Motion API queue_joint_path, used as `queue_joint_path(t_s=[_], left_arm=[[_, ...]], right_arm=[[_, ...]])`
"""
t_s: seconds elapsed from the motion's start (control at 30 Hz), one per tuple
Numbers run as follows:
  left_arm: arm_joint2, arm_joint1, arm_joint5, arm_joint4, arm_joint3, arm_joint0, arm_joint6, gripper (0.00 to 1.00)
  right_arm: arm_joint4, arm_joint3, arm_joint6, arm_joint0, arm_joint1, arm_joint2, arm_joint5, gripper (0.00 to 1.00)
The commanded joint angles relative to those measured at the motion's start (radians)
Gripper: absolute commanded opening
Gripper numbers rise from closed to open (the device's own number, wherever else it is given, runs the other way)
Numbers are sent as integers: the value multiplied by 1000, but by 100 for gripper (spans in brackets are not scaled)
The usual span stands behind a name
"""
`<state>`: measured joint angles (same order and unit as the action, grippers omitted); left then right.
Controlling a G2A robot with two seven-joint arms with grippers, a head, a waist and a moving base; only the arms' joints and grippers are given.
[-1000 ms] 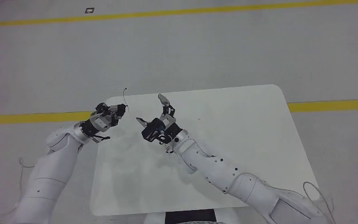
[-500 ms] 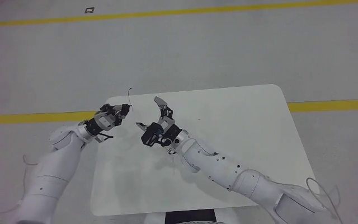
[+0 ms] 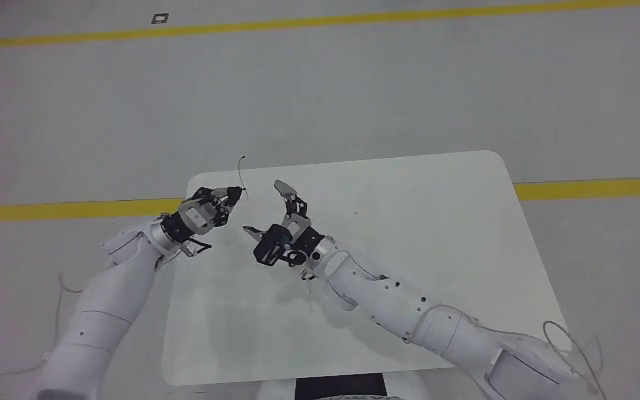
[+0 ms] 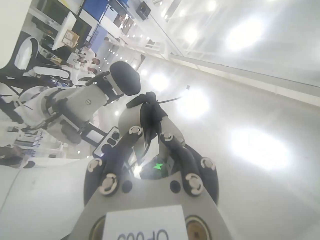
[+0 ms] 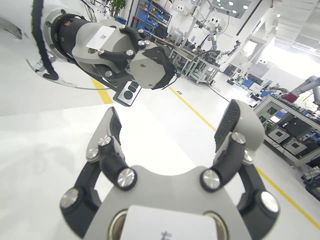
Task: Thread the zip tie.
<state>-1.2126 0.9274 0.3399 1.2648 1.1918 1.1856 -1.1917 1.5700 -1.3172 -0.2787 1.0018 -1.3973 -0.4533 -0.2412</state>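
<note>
Now the left gripper (image 3: 228,197) pinches the zip tie (image 3: 241,174), while the right gripper (image 3: 268,210) stands beside it with its fingers spread.

Seen from above, both grippers hang over the far left corner of the white table (image 3: 430,230), facing each other, near but not touching. The left gripper's black-wrapped fingers (image 4: 150,112) are pressed together on the thin black tie. The tie's free end sticks out past the fingertips and reaches up over the table's far edge, ending in a small dark tip. The right gripper's two ribbed pads (image 5: 226,123) stand wide apart and point toward the left gripper. From the right wrist, the tie pokes out of the left gripper's closed fingertips, beyond the gap between the pads and clear of both.
</note>
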Motion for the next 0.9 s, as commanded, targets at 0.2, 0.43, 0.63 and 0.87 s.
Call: queue_joint_path(t_s=[0.2, 0.43, 0.63, 0.87], left_arm=[[26, -2, 0, 97, 0, 23, 21, 0], [107, -25, 0, 202, -24, -5, 30, 0], [107, -25, 0, 202, -24, -5, 30, 0], [107, -25, 0, 202, -24, -5, 30, 0]], right_arm=[[0, 3, 12, -7, 4, 9, 0, 100], [0, 6, 4, -19, 8, 25, -20, 100], [0, -7, -8, -11, 9, 16, -18, 100], [-12, -26, -45, 10, 8, 2, 22, 69]])
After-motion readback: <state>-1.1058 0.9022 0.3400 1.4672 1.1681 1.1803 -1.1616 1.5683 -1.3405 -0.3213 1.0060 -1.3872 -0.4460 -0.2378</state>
